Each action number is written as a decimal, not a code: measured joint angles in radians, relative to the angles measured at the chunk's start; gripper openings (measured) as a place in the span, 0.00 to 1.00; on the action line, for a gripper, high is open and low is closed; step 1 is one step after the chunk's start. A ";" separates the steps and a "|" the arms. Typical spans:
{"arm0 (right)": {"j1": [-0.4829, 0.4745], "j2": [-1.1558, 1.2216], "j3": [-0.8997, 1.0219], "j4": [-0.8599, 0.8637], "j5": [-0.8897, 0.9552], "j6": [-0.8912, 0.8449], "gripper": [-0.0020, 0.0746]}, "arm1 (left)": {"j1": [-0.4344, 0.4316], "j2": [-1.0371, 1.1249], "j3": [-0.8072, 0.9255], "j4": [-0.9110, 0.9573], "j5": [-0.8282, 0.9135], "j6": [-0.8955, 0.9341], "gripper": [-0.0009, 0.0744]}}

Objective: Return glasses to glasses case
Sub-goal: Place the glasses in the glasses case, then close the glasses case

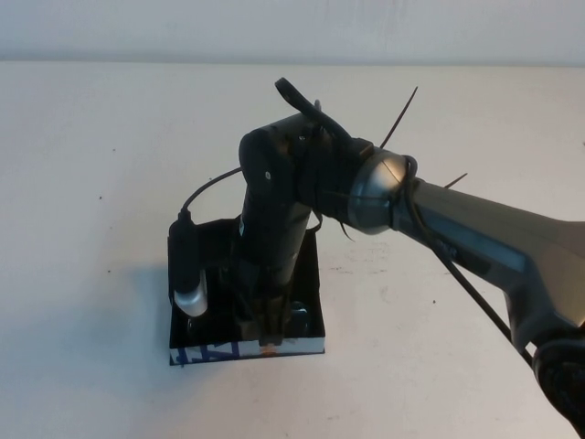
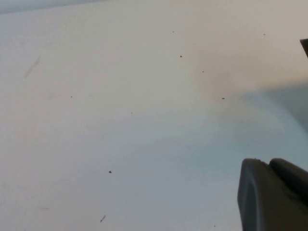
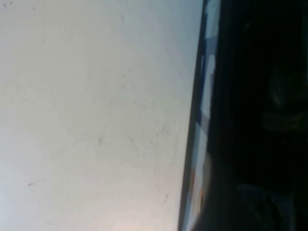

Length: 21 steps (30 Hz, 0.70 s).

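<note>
The right gripper (image 1: 267, 331) is plunged straight down into the open glasses case (image 1: 306, 346) — a rectangular hinged box, black inside, its near wall white with blue and orange print. Its fingers are hidden by its own dark body and the black lining, so I cannot tell how they stand or whether they carry anything.

The black thick-framed glasses cannot be picked out against that lining; they may be under the gripper, inside the case. The right wrist view shows mostly bare table, with the printed wall (image 3: 201, 125) beside darkness.

The left gripper (image 2: 272, 195) hangs over the bare white table (image 1: 101, 146), well apart from the case; its fingers look closed together on nothing.

Judging by kind, such spectacles are light, stiff at the frame, scratch-prone at the lenses (and slippery there) — best taken at the bridge or rim.
</note>
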<state>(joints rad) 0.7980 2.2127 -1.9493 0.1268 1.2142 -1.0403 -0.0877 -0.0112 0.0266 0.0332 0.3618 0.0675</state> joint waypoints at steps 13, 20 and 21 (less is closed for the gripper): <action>0.000 -0.102 -0.059 -0.066 0.012 0.149 0.42 | 0.000 0.000 0.000 0.000 0.000 0.000 0.01; 0.000 -0.273 -0.028 -0.079 0.018 0.396 0.21 | 0.000 0.000 0.000 0.000 0.000 0.000 0.01; 0.000 -0.296 -0.014 -0.079 0.020 0.416 0.15 | 0.000 0.000 0.000 0.000 0.000 0.000 0.01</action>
<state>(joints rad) 0.7980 1.9162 -1.9631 0.0474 1.2340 -0.6243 -0.0877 -0.0112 0.0266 0.0332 0.3618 0.0675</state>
